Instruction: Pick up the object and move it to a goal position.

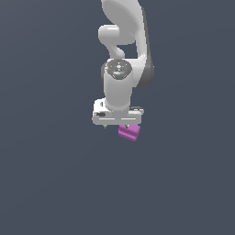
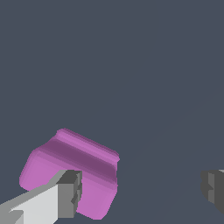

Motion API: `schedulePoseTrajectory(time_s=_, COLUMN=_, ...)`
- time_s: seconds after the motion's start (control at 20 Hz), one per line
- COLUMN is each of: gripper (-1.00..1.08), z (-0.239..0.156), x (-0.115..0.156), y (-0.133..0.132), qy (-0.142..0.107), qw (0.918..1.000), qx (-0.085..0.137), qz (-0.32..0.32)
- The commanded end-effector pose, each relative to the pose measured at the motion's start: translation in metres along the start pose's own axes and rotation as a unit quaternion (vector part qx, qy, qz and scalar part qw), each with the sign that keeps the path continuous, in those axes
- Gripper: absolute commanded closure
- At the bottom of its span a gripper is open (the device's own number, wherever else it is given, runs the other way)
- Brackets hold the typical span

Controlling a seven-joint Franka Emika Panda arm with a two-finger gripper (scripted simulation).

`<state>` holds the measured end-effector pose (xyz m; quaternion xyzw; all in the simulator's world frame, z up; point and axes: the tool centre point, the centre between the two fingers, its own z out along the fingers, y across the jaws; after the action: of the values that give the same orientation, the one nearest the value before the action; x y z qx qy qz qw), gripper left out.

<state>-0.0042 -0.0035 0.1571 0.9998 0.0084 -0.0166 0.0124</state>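
Note:
The object [image 1: 129, 132] is a small magenta-purple blocky piece with rounded edges and a stepped groove; it lies on the dark grey floor and shows just under my hand in the exterior view. In the wrist view the object [image 2: 74, 168] lies off to one side, partly behind one fingertip [image 2: 70, 194]. My gripper [image 2: 142, 189] is open, its two fingers far apart, and holds nothing. The object is not between the fingers; it sits beside and beneath one of them. In the exterior view only the fingertips show below the white hand [image 1: 117, 115].
The white arm [image 1: 126, 50] reaches down from the top of the exterior view. The dark grey floor [image 1: 55, 174] spreads flat all around. No other objects or goal marker show.

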Motion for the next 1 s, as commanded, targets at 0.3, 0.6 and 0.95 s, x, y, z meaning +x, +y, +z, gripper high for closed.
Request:
schedulePoseTrajectory(time_s=0.3, gripper=-0.92, z=0.003, x=-0.001, y=0.025, qy=-0.001, qw=0.9998, qx=-0.010, qz=0.017)
schedulePoseTrajectory(time_s=0.6, gripper=-0.92, z=0.004, x=-0.002, y=0.037, qy=-0.002, qw=0.9995, qx=-0.015, qz=0.027)
schedulePoseTrajectory(time_s=0.95, gripper=-0.92, z=0.005, x=-0.003, y=0.032, qy=-0.001, qw=0.9999, qx=-0.013, qz=0.001)
